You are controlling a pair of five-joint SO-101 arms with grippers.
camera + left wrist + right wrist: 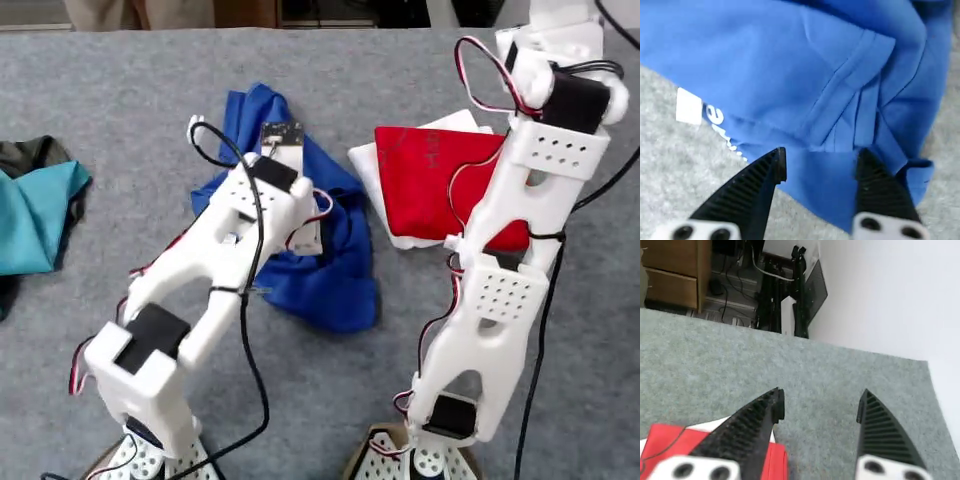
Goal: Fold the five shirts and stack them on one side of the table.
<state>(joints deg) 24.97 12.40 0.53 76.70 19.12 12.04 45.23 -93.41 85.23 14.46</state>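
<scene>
We're closing the left gripper jaws, still apart, empty, hanging directly over the crumpled blue shirt mid-table. The shirt's edge is running across the gap between the jaws. The right gripper is also gaping, empty, sitting beyond the folded red shirt. We're judging the left arm nearer the blue shirt.

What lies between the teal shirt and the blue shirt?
Nothing: between the teal shirt and the blue shirt the high view shows bare grey table cover.
</scene>
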